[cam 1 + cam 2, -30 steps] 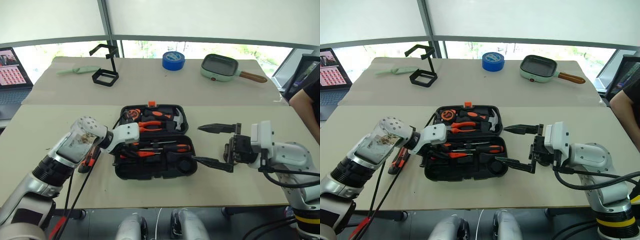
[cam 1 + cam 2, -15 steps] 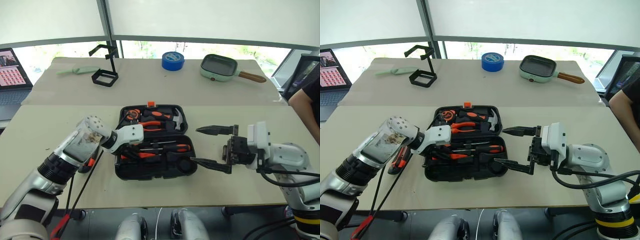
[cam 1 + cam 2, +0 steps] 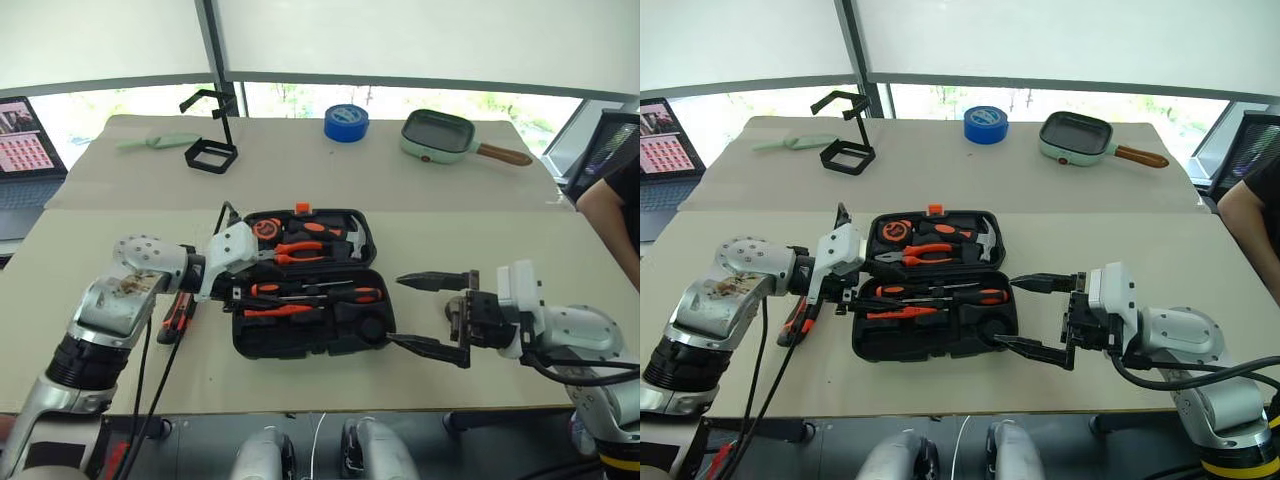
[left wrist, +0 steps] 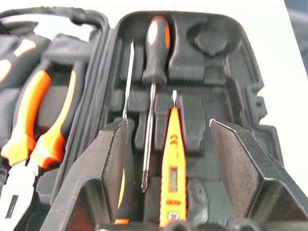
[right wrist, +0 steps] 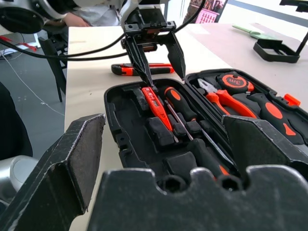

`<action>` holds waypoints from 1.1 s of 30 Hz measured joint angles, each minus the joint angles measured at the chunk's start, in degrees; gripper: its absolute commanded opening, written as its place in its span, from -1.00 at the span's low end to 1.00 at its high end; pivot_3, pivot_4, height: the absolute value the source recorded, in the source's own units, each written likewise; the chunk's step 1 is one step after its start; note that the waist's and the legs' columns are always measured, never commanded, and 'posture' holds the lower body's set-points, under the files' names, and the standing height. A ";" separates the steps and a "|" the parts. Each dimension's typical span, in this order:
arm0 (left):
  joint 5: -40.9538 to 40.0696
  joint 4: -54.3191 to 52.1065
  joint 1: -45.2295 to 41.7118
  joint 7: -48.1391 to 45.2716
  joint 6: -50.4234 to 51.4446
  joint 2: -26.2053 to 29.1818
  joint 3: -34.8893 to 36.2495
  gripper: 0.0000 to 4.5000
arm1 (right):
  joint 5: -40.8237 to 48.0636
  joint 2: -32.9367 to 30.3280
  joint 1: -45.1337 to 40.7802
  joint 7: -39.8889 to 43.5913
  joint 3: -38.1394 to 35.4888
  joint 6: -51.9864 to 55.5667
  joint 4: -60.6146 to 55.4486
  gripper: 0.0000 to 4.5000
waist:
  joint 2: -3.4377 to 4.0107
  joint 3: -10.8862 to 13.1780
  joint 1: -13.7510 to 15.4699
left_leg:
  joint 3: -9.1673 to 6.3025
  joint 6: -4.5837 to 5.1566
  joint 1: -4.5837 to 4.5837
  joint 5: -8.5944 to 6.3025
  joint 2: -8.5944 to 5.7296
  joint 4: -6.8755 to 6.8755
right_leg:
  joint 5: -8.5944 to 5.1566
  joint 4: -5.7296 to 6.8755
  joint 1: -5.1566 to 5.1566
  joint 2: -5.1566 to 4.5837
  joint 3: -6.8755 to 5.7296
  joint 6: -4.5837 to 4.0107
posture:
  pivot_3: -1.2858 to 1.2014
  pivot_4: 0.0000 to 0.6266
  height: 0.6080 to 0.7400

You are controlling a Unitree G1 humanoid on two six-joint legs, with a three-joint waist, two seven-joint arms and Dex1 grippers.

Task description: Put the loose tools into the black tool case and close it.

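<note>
The black tool case (image 3: 300,342) lies open in the middle of the near table. Its far half holds pliers, a hammer and a tape measure. In the near half lie a black-and-orange screwdriver (image 3: 352,295) and a slim orange screwdriver (image 4: 172,159). The orange-black utility knife (image 3: 178,315) rests on the table left of the case. My left gripper (image 3: 238,266) hovers open over the case's left end, above the slim screwdriver, holding nothing. My right gripper (image 3: 428,313) stands wide open and empty just right of the case.
On the far table stand a blue tape roll (image 3: 347,121), a green pan (image 3: 440,135), a black wire stand (image 3: 212,148) and a pale green tool (image 3: 155,141). A laptop (image 3: 22,135) is at far left. A person's arm (image 3: 610,205) shows at the right edge.
My left gripper has opened and pulled up and back to the case's left edge, leaving the slim orange screwdriver lying in the case. The right gripper stays open beside the case.
</note>
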 measured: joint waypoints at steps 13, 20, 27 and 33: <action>2.75 11.52 5.27 2.17 -11.64 -3.55 -1.42 -0.96 | -0.48 1.35 -0.23 0.19 0.53 -0.49 1.18 1.00 | 0.00 0.00 -0.14 | 0.01 0.05 0.02 0.00 0.00 0.03 | 0.00 0.16 -0.04 -0.04 0.04 -0.03 | 0.03 -0.52 1.00; 2.61 11.38 6.75 2.55 -14.10 -3.37 -1.26 -0.96 | -1.33 2.41 -0.20 0.30 0.74 -1.20 1.94 1.00 | 0.03 -0.02 -0.14 | 0.01 0.37 0.08 -0.19 0.01 0.03 | 0.00 0.20 -0.03 -0.06 0.07 -0.03 | 0.03 -0.52 1.00; -2.08 11.79 13.11 5.44 -18.72 -3.87 7.08 -0.96 | -3.58 3.91 -0.28 1.15 0.77 -5.89 5.36 1.00 | 0.04 -0.02 -0.83 | 0.03 0.33 0.08 -0.18 0.23 0.01 | 0.00 0.18 -0.09 -0.09 0.17 -0.04 | 0.03 -0.52 1.00; -11.33 6.00 30.39 10.46 -15.20 -1.33 27.95 -0.16 | -6.81 5.67 0.48 4.28 -1.27 -16.96 11.34 1.00 | 0.04 -0.01 -1.28 | 0.03 -0.04 0.12 0.02 0.30 -0.10 | -0.05 0.14 -0.10 -0.14 0.10 -0.10 | 0.03 -0.52 1.00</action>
